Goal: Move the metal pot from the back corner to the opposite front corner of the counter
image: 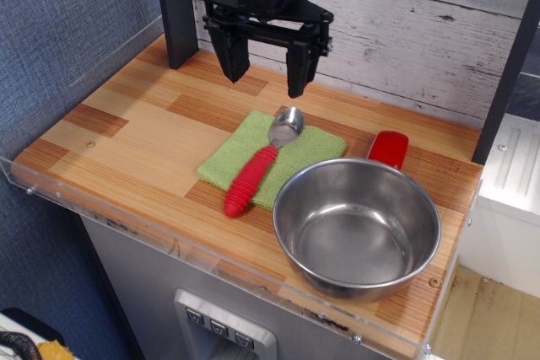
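place: mock kitchen test bench | cues: plank surface [143, 137] with clear rim, whitewashed board backdrop [405, 31], pot [356, 227], spoon [261, 162], green cloth [316, 153]

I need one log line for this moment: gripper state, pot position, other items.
gripper: open, empty, raised at counter back | metal pot: front right corner of counter, upright | red-handled spoon: on green cloth
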You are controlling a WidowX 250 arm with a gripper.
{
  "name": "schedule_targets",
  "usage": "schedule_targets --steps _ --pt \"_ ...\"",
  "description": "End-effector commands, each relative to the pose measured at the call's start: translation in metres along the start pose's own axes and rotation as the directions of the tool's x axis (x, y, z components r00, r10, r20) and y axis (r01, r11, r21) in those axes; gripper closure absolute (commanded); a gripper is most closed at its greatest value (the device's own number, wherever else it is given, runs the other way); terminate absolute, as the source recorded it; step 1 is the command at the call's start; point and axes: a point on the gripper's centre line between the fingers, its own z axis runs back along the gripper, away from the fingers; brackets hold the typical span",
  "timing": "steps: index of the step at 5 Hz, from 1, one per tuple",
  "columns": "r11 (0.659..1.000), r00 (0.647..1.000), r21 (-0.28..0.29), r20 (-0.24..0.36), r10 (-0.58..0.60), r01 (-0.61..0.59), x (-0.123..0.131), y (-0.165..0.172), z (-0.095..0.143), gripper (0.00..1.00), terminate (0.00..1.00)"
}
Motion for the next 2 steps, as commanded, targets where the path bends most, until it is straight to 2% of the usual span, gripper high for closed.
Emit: schedule_targets --steps 1,2 --pt "1.000 0.999 0.005 0.048 -0.006 0.006 -0.0114 0.0030 0.0124 0.00 0.00" --pt "1.000 0.999 0.005 0.048 -0.006 0.006 -0.0114 0.0030 0.0124 0.00 1.00"
